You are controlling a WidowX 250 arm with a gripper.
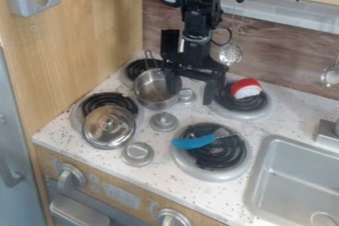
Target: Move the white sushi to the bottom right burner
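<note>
Toy kitchen, speckled white counter (pixel 165 173) against wood panels. Claw (pixel 192 86) hangs above it, fingers spread, holding nothing, one finger in front of the pot (pixel 151 92) from where I'm standing. Just beside the other: red-and-white sushi (pixel 246 88), sitting on the rear right burner (pixel 248 115). Reads as pre-grasp to me. Next: line up over the sushi, lower around it, clamp, lift, carry to the bottom right burner (pixel 228 159). Watch the blue-handled tool (pixel 193 142) lying across that one; the sushi could tip on it.
</note>
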